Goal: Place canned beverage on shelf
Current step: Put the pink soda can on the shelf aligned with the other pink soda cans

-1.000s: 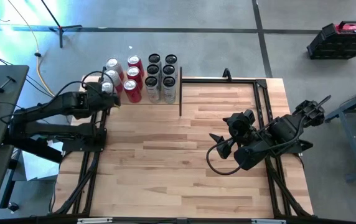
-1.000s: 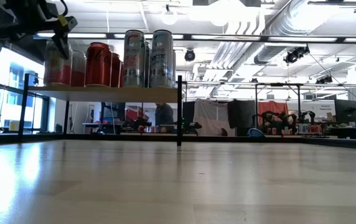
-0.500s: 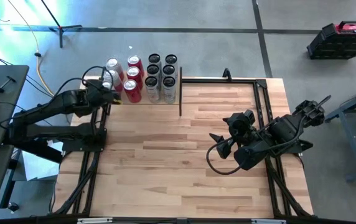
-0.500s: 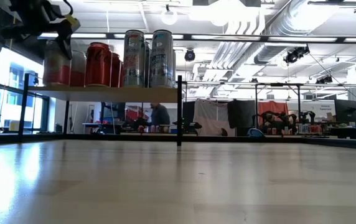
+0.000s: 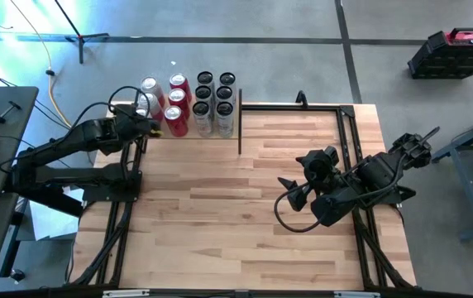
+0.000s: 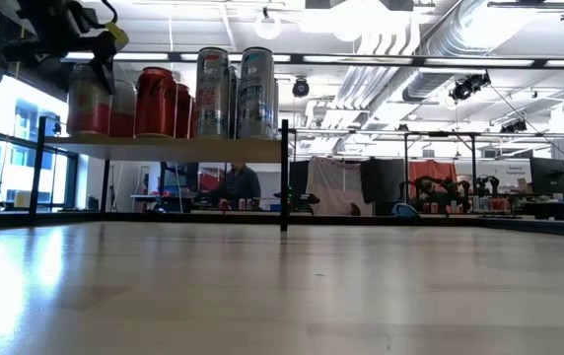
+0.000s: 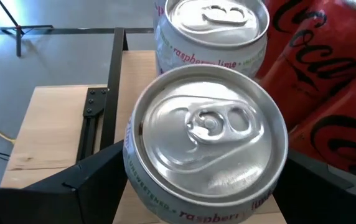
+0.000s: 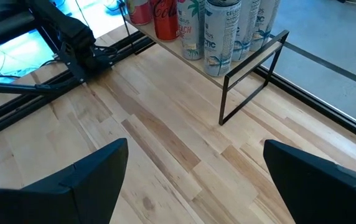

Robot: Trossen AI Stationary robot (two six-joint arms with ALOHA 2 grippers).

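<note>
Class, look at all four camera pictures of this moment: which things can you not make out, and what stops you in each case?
- Left claw: in the high view, too small to tell whether it touches the raspberry-lime can.
- Shelf: the cans' bases are hidden by its front edge in the low view.
- Red cans: cut off by the left wrist picture's edge.

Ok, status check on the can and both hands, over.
Left hand open around the raspberry-lime can, which stands on the shelf beside the red cans. Right hand open, waiting over the table. Nothing in the way.
</note>
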